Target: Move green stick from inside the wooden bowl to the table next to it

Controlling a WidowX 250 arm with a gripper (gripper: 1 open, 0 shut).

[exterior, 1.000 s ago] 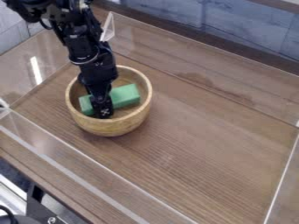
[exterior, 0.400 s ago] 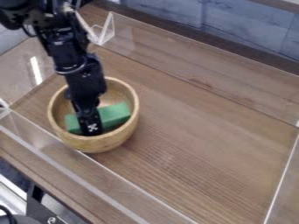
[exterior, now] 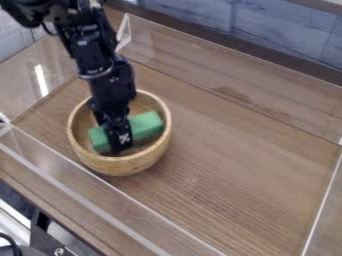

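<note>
This looks like a robotics lab or test cell rather than a home. A dark brown wood-grain table (exterior: 254, 150) is fenced on its sides by clear plastic walls (exterior: 160, 215), forming an enclosed work area. A black robot arm (exterior: 91, 50) reaches down into it from the far left. Beyond the far wall lies a grey surface, perhaps tiled floor or wall, though the view is too blurred to be sure. At the near left edge, dark fittings sit below the table.

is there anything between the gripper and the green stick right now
No. In the camera view the gripper is shut on the green stick inside the wooden bowl; nothing shows between them.
</note>
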